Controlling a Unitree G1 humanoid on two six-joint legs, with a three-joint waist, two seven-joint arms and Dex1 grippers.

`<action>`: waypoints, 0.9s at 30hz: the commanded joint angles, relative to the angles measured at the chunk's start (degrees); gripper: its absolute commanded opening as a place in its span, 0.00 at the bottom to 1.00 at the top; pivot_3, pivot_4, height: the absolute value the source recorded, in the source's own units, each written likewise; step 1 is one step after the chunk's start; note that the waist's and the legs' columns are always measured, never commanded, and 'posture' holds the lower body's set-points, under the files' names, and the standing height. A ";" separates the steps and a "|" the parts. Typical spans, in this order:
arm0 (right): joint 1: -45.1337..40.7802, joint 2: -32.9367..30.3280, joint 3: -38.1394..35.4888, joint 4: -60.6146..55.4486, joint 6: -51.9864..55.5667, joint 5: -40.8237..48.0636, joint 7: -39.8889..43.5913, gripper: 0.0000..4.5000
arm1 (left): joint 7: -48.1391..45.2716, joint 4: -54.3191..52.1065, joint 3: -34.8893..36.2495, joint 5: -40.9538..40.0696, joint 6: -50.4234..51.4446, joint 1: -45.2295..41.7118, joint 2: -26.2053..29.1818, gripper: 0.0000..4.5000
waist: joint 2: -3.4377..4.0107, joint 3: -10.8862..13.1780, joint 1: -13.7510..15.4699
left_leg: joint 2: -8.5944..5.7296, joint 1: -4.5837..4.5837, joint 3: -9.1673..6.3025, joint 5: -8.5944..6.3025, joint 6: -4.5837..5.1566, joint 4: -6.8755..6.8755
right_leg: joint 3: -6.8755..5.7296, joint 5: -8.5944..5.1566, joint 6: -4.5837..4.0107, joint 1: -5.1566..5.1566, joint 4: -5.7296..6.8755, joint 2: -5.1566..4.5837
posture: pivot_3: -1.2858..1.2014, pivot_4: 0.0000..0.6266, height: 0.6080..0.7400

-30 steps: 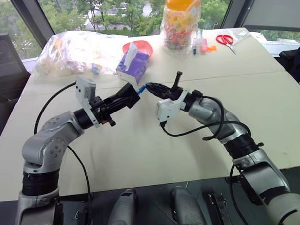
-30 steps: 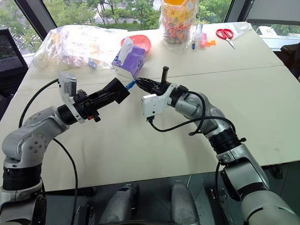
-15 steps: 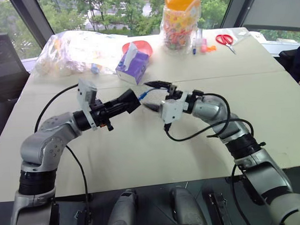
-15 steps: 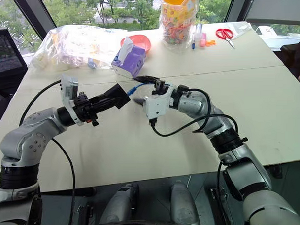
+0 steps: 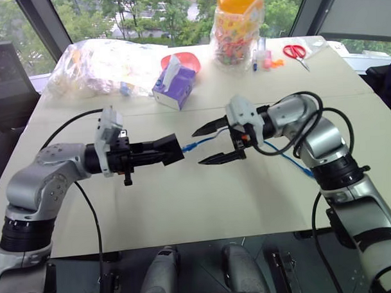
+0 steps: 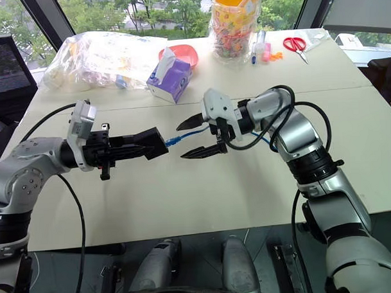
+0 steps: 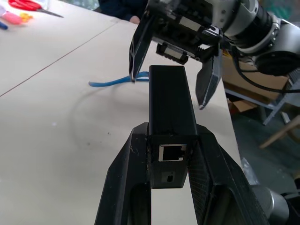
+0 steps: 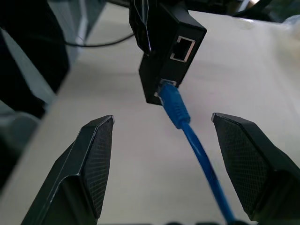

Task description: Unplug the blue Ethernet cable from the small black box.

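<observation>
Beige table (image 5: 185,205) under the windows, clutter along its far edge: left tool (image 5: 162,151) clamped shut on the small black box (image 7: 169,112), held level above the tabletop, with the blue Ethernet cable (image 8: 176,105) plugged into the box's far end. Right tool (image 5: 211,143) faces it with its fingers spread wide on either side of the cable, gripping nothing. Cable runs back behind the right forearm, where its far end is hidden.

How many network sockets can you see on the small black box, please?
3: one empty on the small black box facing its holder, one empty beside the blue Ethernet cable, one holding it; others may be hidden.
</observation>
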 commanded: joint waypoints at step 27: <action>-6.31 4.02 -0.73 3.55 18.16 3.53 3.42 0.19 | 0.15 -4.35 0.76 -1.86 -0.50 1.33 -0.25 0.11 | 0.00 0.00 -0.06 | -0.01 -0.08 0.02 0.00 -0.01 -0.01 | -0.02 0.10 0.21 -0.10 0.01 0.00 | 0.52 0.24 0.90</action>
